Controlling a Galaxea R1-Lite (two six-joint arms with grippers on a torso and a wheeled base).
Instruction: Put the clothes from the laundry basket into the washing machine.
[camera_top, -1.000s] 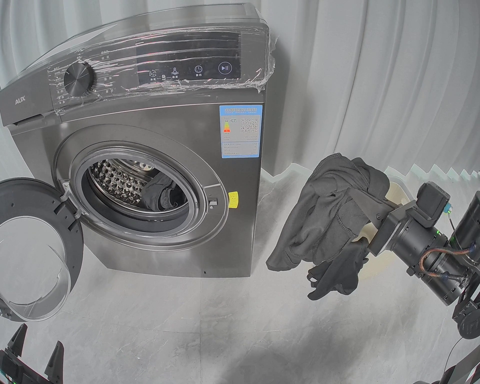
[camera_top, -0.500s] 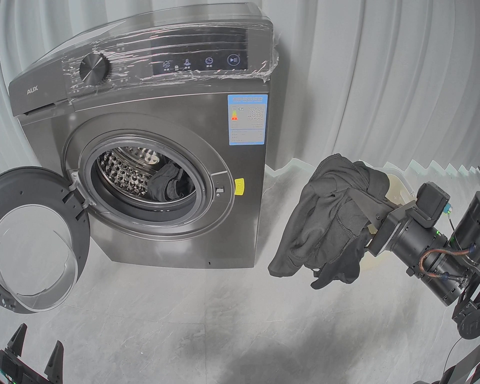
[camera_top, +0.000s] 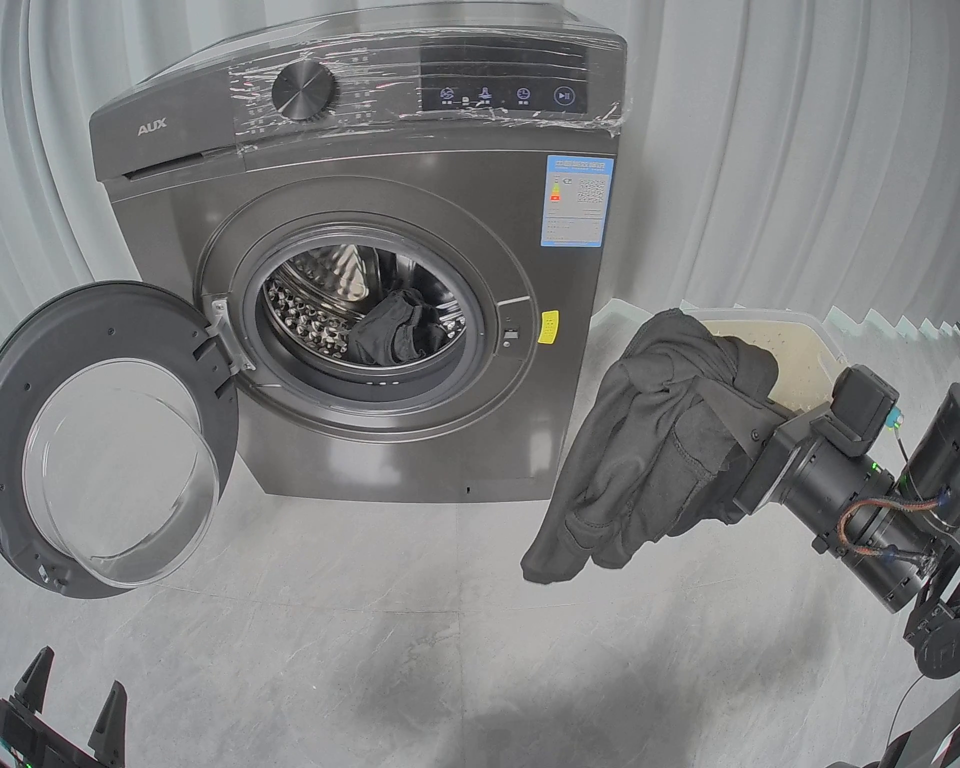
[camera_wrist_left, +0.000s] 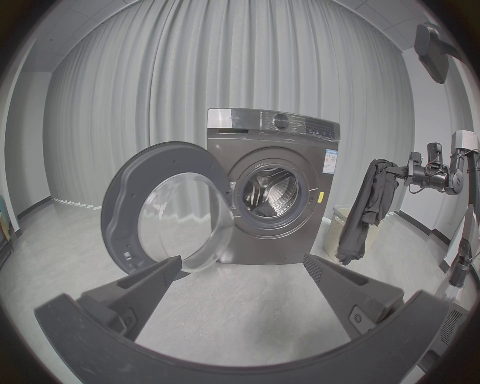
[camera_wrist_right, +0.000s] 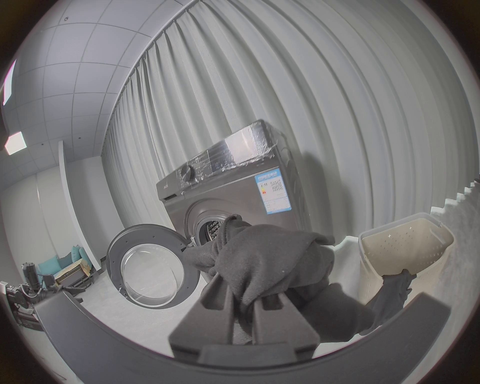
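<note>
Plainly, right gripper (camera_wrist_right: 245, 300) pinches dark clothes (camera_wrist_right: 272, 257) near basket (camera_wrist_right: 407, 245).

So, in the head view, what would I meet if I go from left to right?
door → washer → clothes → right claw

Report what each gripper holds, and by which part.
The right gripper pinches the dark garment at a bunched fold near its upper end; the rest hangs free. The left gripper is open and holds nothing.
</note>
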